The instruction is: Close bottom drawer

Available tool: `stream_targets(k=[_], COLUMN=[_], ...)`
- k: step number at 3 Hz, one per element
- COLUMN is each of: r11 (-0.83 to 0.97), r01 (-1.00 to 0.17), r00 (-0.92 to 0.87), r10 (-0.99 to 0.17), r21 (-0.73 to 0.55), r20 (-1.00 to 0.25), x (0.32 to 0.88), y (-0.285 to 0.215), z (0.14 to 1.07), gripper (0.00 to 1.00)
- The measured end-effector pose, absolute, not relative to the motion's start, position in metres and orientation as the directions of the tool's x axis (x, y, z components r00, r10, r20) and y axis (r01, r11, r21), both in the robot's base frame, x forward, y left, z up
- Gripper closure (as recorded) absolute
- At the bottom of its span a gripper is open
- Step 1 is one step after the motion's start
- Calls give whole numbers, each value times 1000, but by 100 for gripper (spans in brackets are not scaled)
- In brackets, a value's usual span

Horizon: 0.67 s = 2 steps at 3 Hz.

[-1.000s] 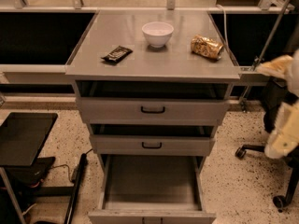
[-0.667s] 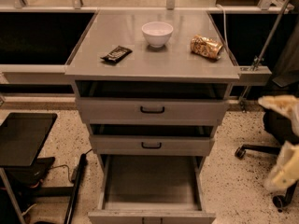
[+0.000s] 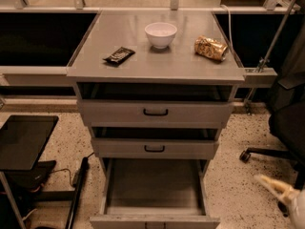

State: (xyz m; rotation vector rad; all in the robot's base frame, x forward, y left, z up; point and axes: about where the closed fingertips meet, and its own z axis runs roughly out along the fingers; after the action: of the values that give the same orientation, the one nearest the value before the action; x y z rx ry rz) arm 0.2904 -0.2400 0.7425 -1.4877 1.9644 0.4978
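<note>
The bottom drawer (image 3: 155,221) is the lowest of three grey drawers and is pulled far out. Its deep tray (image 3: 155,182) is bare inside. Its flat front lies at the picture's lower edge, and the handle is cut off there. My gripper (image 3: 275,189) shows as a pale cream tip at the lower right. It hangs above the speckled floor, to the right of the open drawer and apart from it. The rest of my arm is cut off by the corner.
The top drawer (image 3: 156,112) and middle drawer (image 3: 155,148) have black loop handles. On the cabinet top sit a white bowl (image 3: 160,34), a black snack bar (image 3: 119,55) and a golden bag (image 3: 210,47). A black office chair (image 3: 286,128) stands right, a dark flat tray (image 3: 24,140) left.
My arm has dropped from mid-height at the right edge down to the lower right corner. The drawers and the things on top have not moved.
</note>
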Motion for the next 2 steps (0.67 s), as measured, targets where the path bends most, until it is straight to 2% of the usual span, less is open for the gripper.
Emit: stream_targets(k=[1,2], r11=[200,67], r01=[-979,-998], r00=[-138,-59], r10=[-760,-860], r21=[-26,3], r20=[-635,-508], x=[246,220], y=[-220,-187], z=[668,604], gripper=[0,0])
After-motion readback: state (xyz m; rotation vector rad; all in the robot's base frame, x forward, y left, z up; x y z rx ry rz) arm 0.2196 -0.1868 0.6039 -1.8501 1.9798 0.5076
